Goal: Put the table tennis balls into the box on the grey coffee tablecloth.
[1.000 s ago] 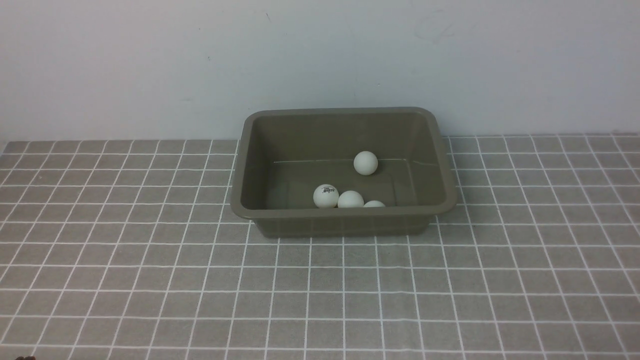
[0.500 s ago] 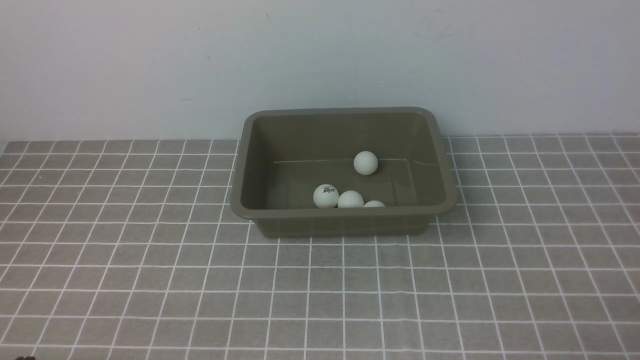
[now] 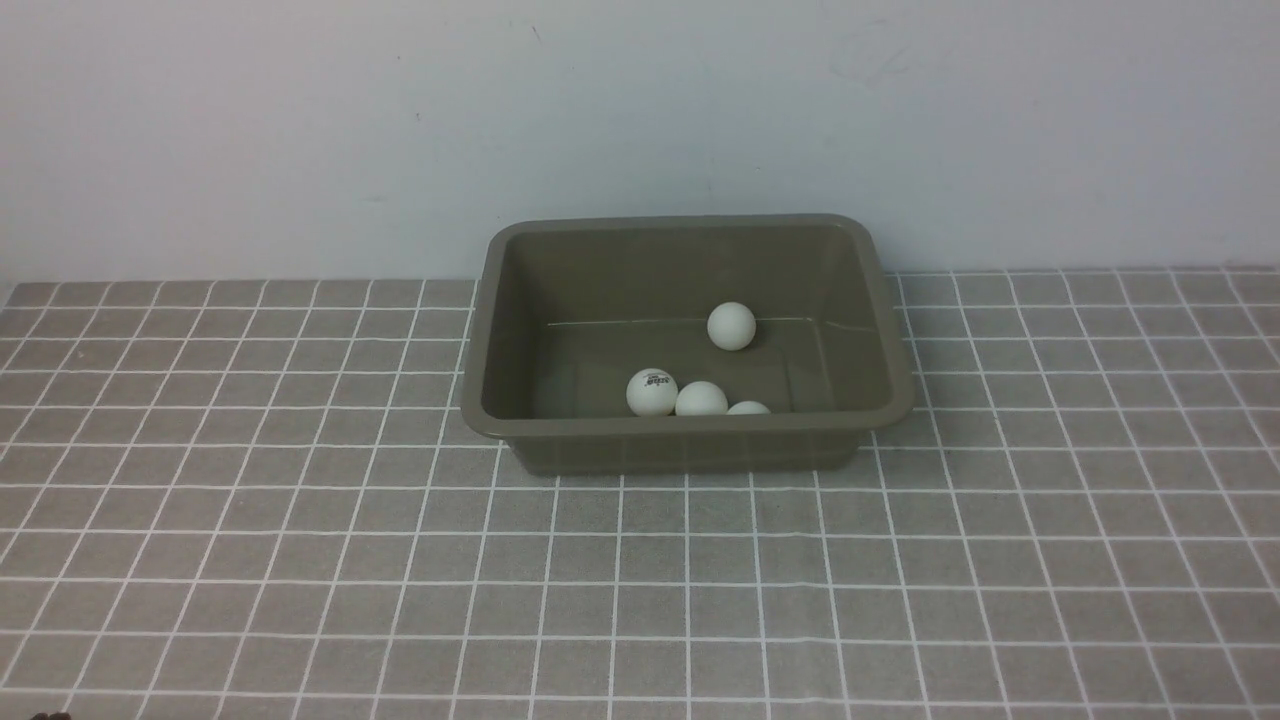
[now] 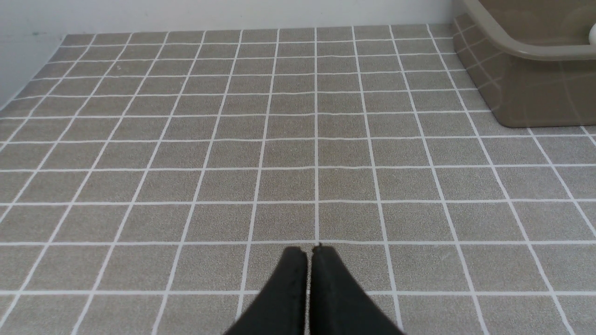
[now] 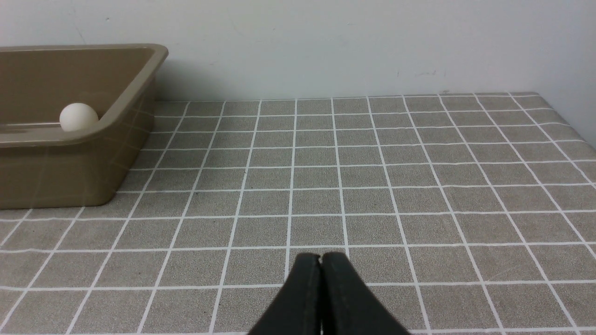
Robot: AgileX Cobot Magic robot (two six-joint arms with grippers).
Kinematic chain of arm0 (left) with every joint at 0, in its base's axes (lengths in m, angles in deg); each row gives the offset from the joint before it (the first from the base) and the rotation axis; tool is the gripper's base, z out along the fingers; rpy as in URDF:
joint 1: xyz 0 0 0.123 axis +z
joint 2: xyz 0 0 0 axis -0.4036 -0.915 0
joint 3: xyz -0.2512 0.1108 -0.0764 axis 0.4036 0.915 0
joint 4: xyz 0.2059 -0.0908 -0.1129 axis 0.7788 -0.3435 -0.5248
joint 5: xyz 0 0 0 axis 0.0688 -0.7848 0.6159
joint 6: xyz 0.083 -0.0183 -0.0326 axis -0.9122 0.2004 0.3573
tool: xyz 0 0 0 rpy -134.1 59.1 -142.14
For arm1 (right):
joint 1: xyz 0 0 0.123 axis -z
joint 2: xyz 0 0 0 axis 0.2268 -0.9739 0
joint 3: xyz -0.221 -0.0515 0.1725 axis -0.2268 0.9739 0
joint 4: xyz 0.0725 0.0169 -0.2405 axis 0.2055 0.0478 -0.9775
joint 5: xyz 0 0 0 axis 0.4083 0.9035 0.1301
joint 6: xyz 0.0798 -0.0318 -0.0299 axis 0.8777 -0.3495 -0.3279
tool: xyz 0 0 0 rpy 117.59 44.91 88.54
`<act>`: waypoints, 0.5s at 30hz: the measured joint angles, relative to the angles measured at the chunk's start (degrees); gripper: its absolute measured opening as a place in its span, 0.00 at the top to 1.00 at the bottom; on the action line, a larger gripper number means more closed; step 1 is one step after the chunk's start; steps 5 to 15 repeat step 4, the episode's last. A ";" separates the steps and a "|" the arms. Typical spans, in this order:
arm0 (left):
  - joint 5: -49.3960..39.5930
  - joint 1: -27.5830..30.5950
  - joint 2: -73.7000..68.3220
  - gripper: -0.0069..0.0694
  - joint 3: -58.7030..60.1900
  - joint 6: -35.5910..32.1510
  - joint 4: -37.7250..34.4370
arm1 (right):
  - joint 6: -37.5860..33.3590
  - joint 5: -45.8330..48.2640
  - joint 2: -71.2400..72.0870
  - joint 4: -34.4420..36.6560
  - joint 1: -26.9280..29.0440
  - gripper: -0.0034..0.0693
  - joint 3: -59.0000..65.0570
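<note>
All four table tennis balls (image 3: 700, 398) sit inside the box (image 3: 688, 436): three bunched at its near wall, one by the far wall. Box stands on the grey coffee tablecloth (image 3: 300, 560) near the wall. My left gripper (image 4: 309, 250) and right gripper (image 5: 321, 256) both pressed together, empty, well apart from box.

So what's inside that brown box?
The box holds four white table tennis balls: one near the back, three along the front wall, the rightmost mostly hidden by the rim. Anything tight behind that wall is out of sight.
</note>
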 joint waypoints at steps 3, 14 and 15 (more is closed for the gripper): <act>0.00 0.00 0.00 0.92 0.00 0.00 0.00 | 0.00 0.00 0.00 0.00 0.00 0.97 0.00; 0.00 0.00 0.00 0.92 0.00 0.00 0.00 | 0.00 0.00 0.00 0.00 0.00 0.97 0.00; 0.00 0.00 0.00 0.92 0.00 0.00 0.00 | 0.00 0.00 0.00 0.00 0.00 0.97 0.00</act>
